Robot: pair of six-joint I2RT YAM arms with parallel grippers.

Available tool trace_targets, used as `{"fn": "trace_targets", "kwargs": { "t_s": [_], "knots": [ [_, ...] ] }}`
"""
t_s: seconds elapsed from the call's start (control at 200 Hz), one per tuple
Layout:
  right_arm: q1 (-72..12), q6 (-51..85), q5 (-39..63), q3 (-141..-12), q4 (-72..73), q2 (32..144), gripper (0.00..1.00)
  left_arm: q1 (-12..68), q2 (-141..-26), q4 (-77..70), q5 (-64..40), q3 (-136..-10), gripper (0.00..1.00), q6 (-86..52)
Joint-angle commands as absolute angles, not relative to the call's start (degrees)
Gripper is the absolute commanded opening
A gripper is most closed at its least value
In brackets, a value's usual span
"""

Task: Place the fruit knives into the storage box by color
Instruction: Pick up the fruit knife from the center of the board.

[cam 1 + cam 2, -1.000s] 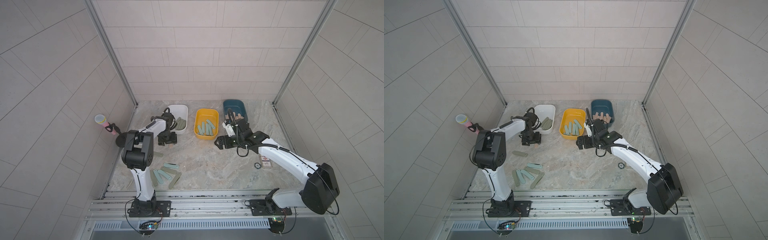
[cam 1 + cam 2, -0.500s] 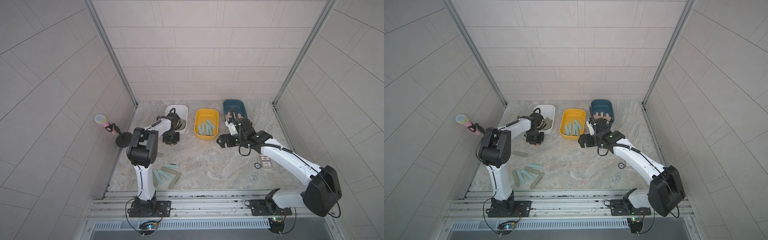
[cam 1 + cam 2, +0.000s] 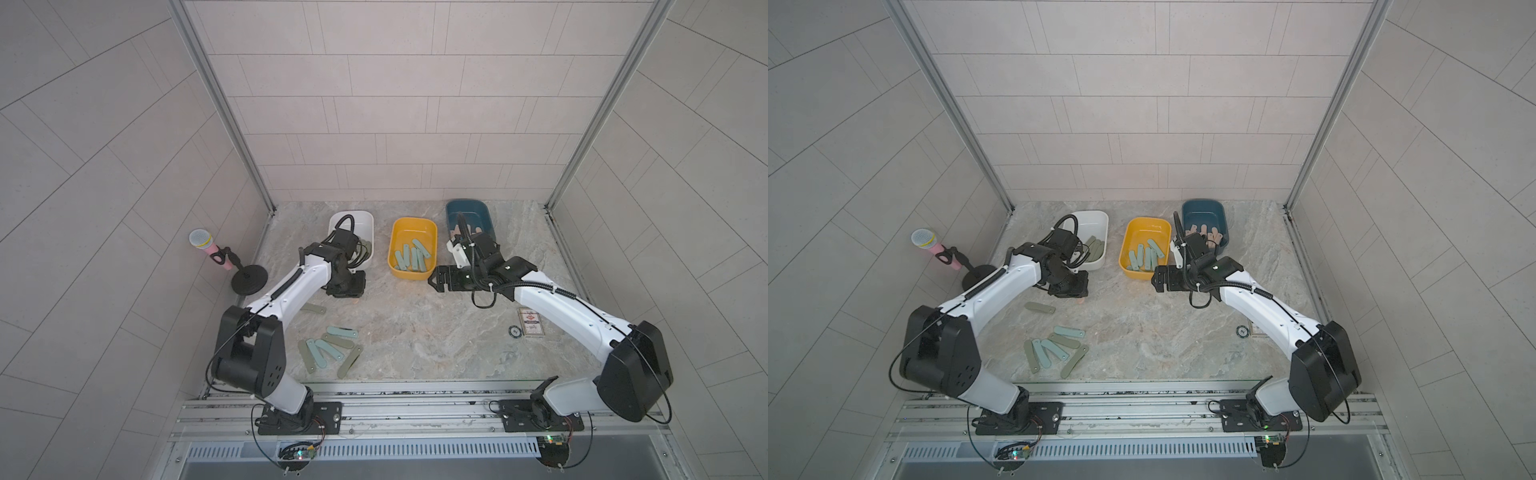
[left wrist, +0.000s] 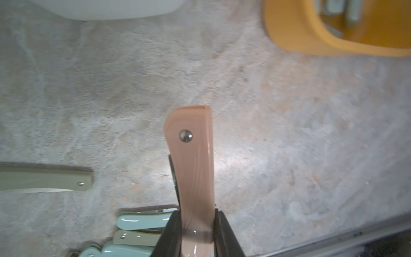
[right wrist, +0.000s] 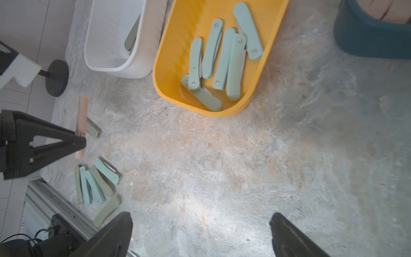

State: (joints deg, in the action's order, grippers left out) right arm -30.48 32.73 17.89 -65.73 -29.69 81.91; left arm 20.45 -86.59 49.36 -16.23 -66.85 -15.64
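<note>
Peach-pink fruit knife (image 4: 191, 155) clamped btwn left claw (image 4: 196, 220) tips, right claw (image 5: 201, 215) agape

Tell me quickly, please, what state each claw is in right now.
Left claw: shut on a peach-pink fruit knife.
Right claw: open, holding nothing.

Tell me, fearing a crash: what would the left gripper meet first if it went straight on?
Probably the bare tabletop, with the peach knife in the left gripper touching first; depth is unclear.
</note>
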Motion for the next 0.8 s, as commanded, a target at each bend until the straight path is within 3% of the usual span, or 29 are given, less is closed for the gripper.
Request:
{"fn": "trace_targets", "kwargs": {
  "t_s": [0.0, 0.3, 0.605, 0.796],
  "knots": [
    [-32.02, 38.41, 19.98, -68.99, -27.63, 83.50, 0.96, 25.09, -83.56, 46.41, -22.49, -63.70, 0.00, -15.59],
    [-34.79, 44.94, 20.51, -74.54, -23.68, 90.12, 0.79, 32.65, -82.36, 39.18, -25.84, -65.41, 0.00, -18.50],
    [-37.87, 48.98, 22.39, -75.15, -20.78, 92.28, 0.71, 34.51, -82.88, 36.81, -25.07, -66.41, 0.00, -19.68],
    [-38.41, 49.28, 21.83, -74.88, -20.57, 92.79, 0.54, 35.15, -82.84, 36.40, -24.70, -67.00, 0.00, -19.60]
  ]
}}
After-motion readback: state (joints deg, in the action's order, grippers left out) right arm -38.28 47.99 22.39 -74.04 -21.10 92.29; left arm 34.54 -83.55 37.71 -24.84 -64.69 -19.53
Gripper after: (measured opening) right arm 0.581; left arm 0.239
